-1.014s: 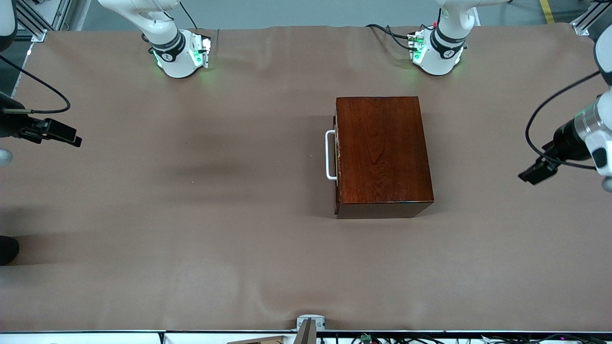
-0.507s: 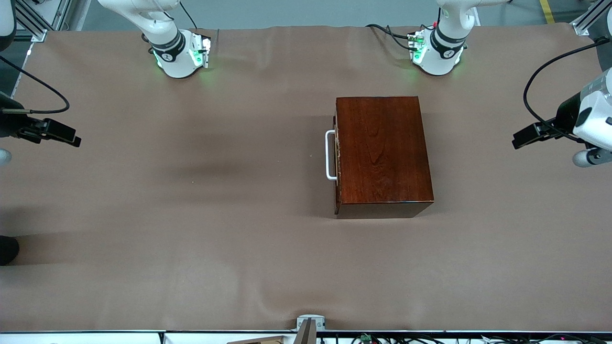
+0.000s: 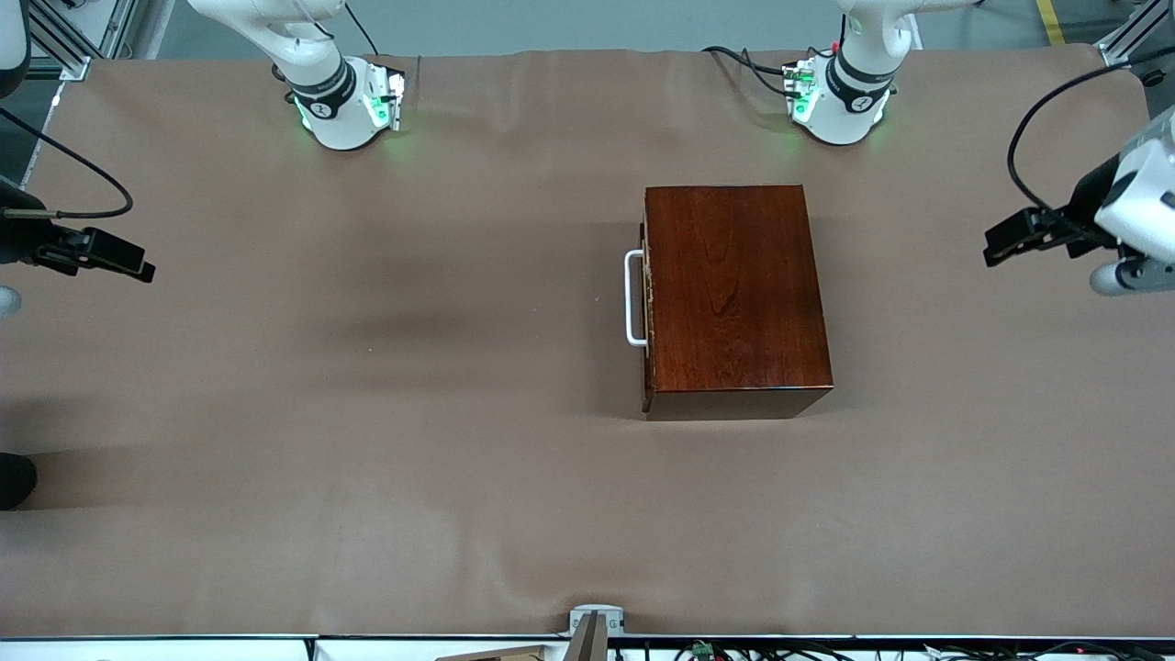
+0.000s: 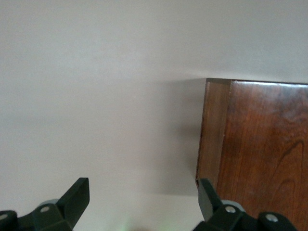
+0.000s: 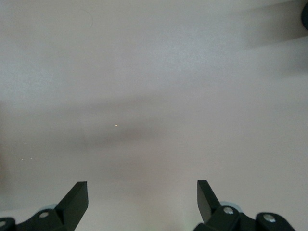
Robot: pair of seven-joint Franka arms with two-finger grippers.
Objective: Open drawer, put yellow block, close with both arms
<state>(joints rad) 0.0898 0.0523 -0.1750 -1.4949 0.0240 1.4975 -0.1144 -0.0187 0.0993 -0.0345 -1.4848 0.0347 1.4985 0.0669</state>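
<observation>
**Left arm has swung up at its end of the table; all else unchanged**

Since a second ago the left gripper (image 3: pixel 1005 243) has shifted: it hung lower in the front view, over the cloth near that edge of the table, and now sits higher in that view and a touch closer to the cabinet (image 3: pixel 734 294), its white wrist tilted differently. Over the last half second it has kept moving. Its fingers (image 4: pixel 77 195) stand wide apart and hold nothing; the left wrist view looks down on bare brown tablecloth (image 3: pixel 367 413) and one corner of the cabinet.

The right gripper (image 3: pixel 119 257) has not moved at all. It waits over the cloth at the right arm's end of the table, well apart from the cabinet, with its fingers (image 5: pixel 77 197) spread wide and empty; its wrist view shows only cloth.

The mahogany cabinet stands where it stood, toward the left arm's end of the table. Its drawer (image 3: pixel 646 294) is pushed fully in, the white bar handle (image 3: pixel 632 298) facing the right arm's end of the table. The yellow block appears in none of the views.
</observation>
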